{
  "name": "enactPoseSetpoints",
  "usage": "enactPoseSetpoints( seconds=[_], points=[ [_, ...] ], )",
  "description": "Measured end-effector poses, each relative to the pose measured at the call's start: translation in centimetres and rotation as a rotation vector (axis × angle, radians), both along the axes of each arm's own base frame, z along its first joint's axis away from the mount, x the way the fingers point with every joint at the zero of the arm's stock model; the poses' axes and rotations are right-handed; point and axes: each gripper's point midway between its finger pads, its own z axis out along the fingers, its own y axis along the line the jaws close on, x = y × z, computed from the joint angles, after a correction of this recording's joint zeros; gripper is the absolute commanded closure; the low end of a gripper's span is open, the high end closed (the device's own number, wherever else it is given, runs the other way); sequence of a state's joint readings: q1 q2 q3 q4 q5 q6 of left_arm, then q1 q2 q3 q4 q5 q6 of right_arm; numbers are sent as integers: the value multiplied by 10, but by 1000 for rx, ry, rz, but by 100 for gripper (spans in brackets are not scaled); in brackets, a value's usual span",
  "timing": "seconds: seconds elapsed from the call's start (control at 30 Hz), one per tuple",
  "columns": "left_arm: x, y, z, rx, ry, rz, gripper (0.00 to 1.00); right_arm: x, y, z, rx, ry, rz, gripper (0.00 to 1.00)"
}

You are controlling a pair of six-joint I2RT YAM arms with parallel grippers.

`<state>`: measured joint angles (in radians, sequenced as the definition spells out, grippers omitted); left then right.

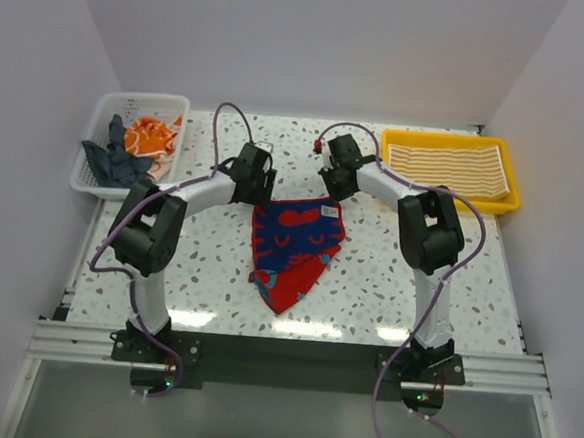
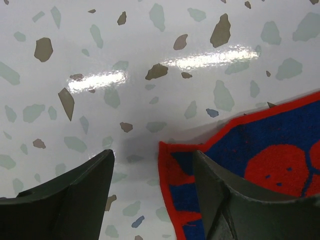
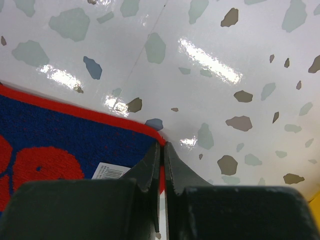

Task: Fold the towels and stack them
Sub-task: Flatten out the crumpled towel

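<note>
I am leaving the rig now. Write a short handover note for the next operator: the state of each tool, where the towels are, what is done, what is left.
The left tool is open and straddles the far left corner of the blue-and-red towel, not gripping yet.
The right tool is shut on its far right corner.
That towel lies rumpled in the middle of the table.
The striped towel lies flat in the yellow tray.
The orange towel and dark grey towel are bunched in the white basket.
Done: apparently the striped one. Left: fold and stack the other three.
</note>
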<state>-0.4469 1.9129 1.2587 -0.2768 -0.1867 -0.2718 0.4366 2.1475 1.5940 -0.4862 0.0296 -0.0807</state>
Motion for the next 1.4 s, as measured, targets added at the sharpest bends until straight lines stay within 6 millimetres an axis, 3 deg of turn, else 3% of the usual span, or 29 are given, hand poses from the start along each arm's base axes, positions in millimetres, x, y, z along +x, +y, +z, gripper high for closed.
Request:
enactPoseSetpoints(
  seconds=[0.27,0.47,0.77,1.03,1.13,1.33,1.4],
  points=[
    [-4,4,4,-17,-8,54,33,0,0,0,0,0,-1,100],
    [-4,4,4,-20,-5,61,41,0,0,0,0,-3,-1,100],
    [-5,5,-17,1,37,65,48,0,0,0,2,-8,-1,100],
    [4,0,-18,-12,30,82,57,-1,-1,0,1,-18,1,100],
    [5,1,-18,-13,29,92,64,-2,-1,0,1,-20,2,100],
    [5,0,-20,-28,26,110,100,-4,-2,0,-1,-18,5,100],
    [5,0,-20,-28,23,110,100,-4,-2,0,0,-18,5,100]
  ],
)
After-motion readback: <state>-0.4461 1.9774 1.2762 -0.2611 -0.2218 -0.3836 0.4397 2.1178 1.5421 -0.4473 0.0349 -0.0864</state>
